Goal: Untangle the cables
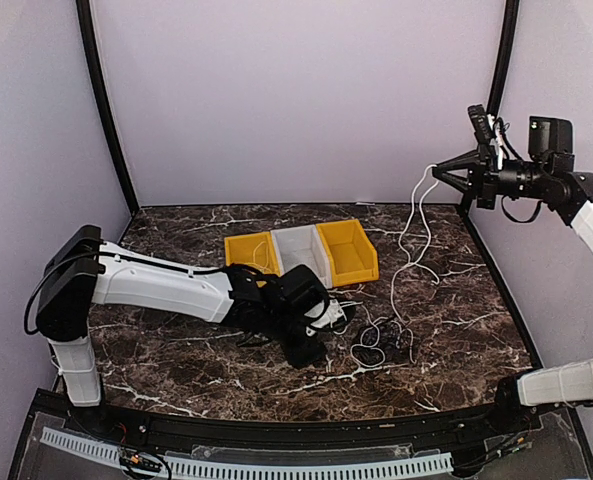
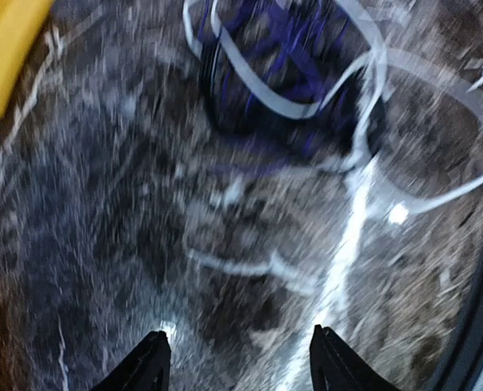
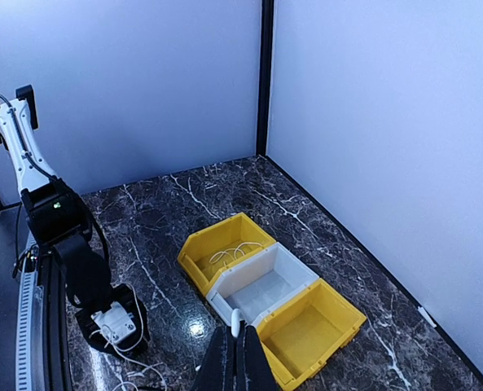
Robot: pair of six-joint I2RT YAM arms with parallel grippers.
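- Nearest the overhead camera, a white slotted strip [image 1: 276, 467] is seen along the table's near edge, with both arm bases just behind it.
- On the dark marbled table [image 1: 176, 350], the left gripper [image 1: 308, 350] is held low, close to the surface. It sits just left of a tangle where the black cable [image 1: 396, 340] is mixed with white loops.
- The right gripper [image 1: 438, 172] is raised high on the right. The white cable [image 1: 408, 235] hangs from it down to the tangle.
- Three bins are lined up behind the tangle: the left yellow bin [image 1: 246, 248], the white bin [image 1: 301, 250] and the right yellow bin [image 1: 351, 250].
- In the left wrist view, which is heavily blurred, the left gripper's fingers [image 2: 150, 362] are spread wide, with only bare table between them. A dark cable bundle crossed by white loops is seen ahead, clear of the fingertips.
- In the right wrist view, the right gripper's fingers are pressed together, and a bend in the white cable is pinched between them.
- Another white cord [image 3: 229, 255] is coiled inside the left yellow bin.
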